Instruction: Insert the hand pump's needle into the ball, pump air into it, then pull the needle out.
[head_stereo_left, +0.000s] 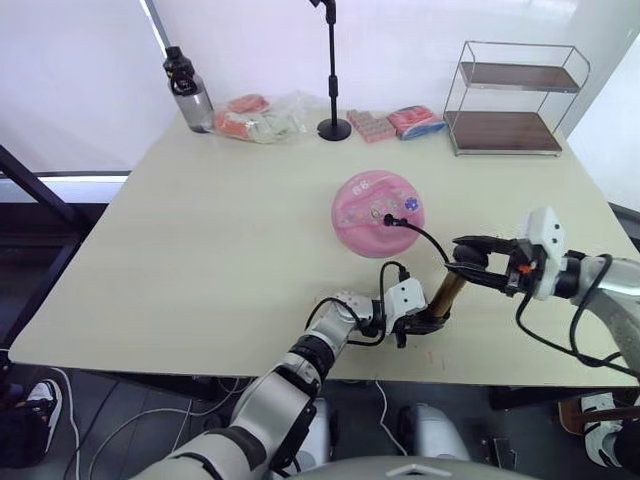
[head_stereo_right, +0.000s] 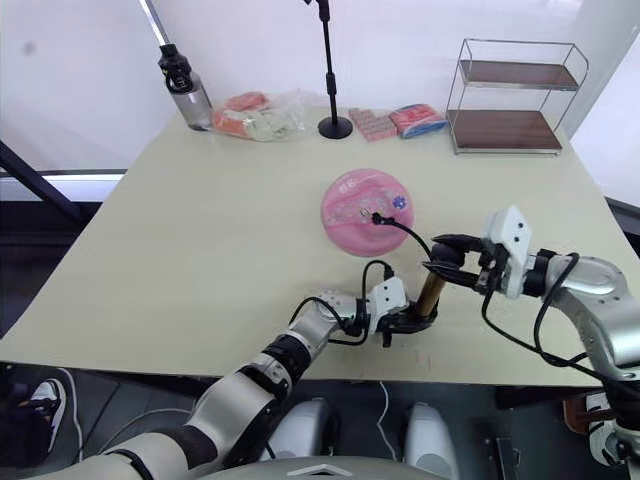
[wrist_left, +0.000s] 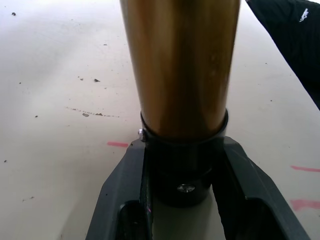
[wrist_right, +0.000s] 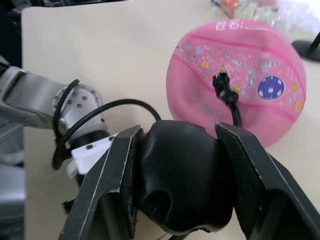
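Left jaws clamped on hand pump (head_stereo_left: 446, 294) base, right jaws gripping its handle, right wrist shows needle (wrist_right: 221, 80) in ball (wrist_right: 240, 75)

Between my black left fingers (wrist_left: 240, 180) stands the gold-bronze metal barrel of the slim hand pump (wrist_left: 181, 65), ringed by a black end cap. My right gripper (wrist_right: 182, 175) clasps its glossy black handle. Beyond it, the pink rubber ball (wrist_right: 250, 80) carries darker pink stripes and small prints, possibly stars, with a blue dotted circle.
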